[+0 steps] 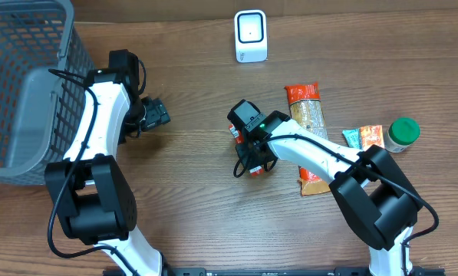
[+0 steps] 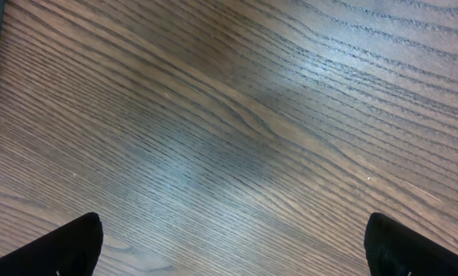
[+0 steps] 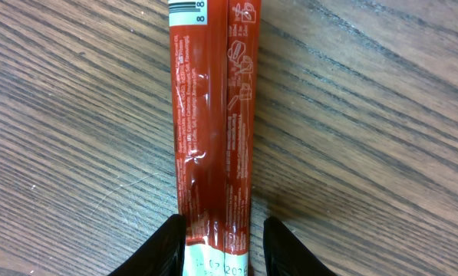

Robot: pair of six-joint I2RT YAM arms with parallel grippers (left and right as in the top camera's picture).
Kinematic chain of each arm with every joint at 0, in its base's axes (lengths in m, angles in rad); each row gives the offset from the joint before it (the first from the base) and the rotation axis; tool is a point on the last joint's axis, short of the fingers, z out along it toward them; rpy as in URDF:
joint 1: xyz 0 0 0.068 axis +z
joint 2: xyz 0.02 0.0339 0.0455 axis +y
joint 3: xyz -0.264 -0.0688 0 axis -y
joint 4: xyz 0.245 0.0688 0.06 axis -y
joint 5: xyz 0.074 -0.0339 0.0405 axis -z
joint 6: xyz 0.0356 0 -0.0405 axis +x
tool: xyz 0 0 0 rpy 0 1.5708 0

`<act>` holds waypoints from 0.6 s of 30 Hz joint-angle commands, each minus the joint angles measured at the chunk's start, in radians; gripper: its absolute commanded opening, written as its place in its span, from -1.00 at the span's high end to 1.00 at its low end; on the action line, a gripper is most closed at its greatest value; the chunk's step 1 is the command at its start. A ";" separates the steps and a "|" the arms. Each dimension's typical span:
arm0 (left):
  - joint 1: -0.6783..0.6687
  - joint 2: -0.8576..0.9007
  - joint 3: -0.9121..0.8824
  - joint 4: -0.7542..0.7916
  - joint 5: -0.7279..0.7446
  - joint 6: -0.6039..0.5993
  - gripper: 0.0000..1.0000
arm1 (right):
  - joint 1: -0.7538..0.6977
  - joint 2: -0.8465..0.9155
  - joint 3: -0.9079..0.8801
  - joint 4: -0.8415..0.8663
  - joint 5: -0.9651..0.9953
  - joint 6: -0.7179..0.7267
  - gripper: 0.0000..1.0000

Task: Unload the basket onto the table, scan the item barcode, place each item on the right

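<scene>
**Right gripper astride red stick packet**

Jaws narrow, grip unclear; packet flat on wood table; left gripper wide over table; green-lidded jar at right; grey basket at left; white scanner at far edge.

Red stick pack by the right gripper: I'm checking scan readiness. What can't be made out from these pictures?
Barcode: right wrist view, cut off by the top edge.
Red stick pack: overhead view, mostly hidden under the right gripper.
Grip: right wrist view, bottom edge cuts off the fingers; contact unclear.
Pack print: right wrist view, too small to read.
</scene>
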 commanded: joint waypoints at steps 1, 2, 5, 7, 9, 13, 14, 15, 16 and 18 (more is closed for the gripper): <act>-0.003 -0.017 0.002 0.001 -0.005 0.027 -1.00 | 0.006 -0.011 -0.007 0.005 0.005 0.010 0.31; -0.003 -0.017 0.002 0.001 -0.005 0.027 -1.00 | 0.006 -0.010 -0.007 0.004 0.005 0.010 0.31; -0.002 -0.017 0.002 0.001 -0.005 0.027 -1.00 | 0.006 -0.010 -0.009 0.003 0.004 0.011 0.31; -0.002 -0.017 0.002 0.001 -0.005 0.027 -0.99 | 0.006 -0.010 -0.017 0.006 0.005 0.013 0.31; -0.003 -0.017 0.002 0.000 -0.005 0.027 -1.00 | 0.006 -0.010 -0.034 0.017 0.005 0.014 0.32; -0.003 -0.017 0.002 0.001 -0.005 0.027 -1.00 | 0.006 -0.006 -0.073 0.056 0.005 0.027 0.32; -0.002 -0.017 0.002 0.001 -0.005 0.027 -1.00 | 0.006 -0.004 -0.074 0.057 0.005 0.029 0.32; -0.002 -0.017 0.002 0.001 -0.005 0.027 -1.00 | 0.006 0.000 -0.074 0.058 0.005 0.029 0.34; -0.002 -0.017 0.002 0.001 -0.005 0.027 -1.00 | 0.006 0.000 -0.074 0.059 0.005 0.029 0.38; -0.002 -0.017 0.002 0.001 -0.005 0.027 -1.00 | 0.005 0.000 -0.074 0.060 0.005 0.029 0.47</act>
